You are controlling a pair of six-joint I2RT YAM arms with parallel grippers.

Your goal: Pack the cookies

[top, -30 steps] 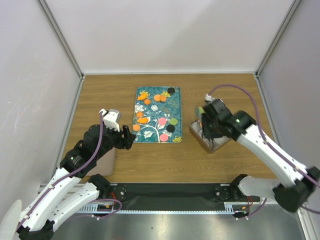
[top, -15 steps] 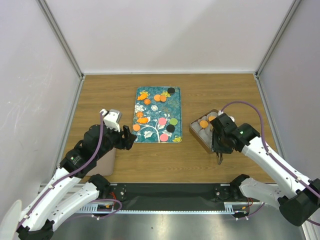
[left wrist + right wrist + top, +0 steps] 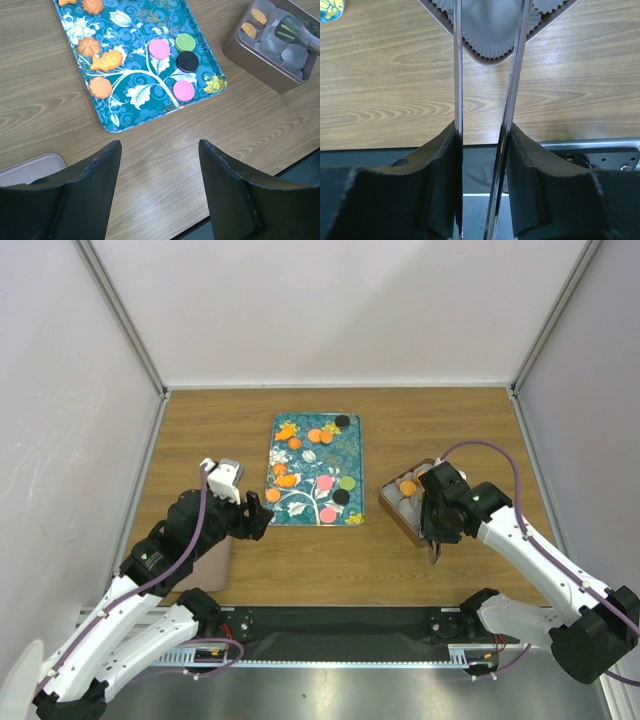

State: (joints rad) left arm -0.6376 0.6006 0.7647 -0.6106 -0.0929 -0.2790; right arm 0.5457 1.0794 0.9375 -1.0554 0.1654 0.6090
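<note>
The right arm has drawn back from over the rectangular metal tin [image 3: 255, 65]; its forearm reaches in from the right, wrist tipped down. The right gripper [image 3: 482, 145] clamps silver metal tongs [image 3: 459, 75], whose blades run straight ahead, narrowly apart, over the tin's nearest white paper cup [image 3: 492, 35]. The left gripper [image 3: 160, 147] hovers on a bent arm, jaws wide and empty. Ahead of them, small round pink, green, black and orange cookies [image 3: 160, 48] lie flat on the teal floral tray [image 3: 111, 129]. Two more sit in the tin, ahead-right.
</note>
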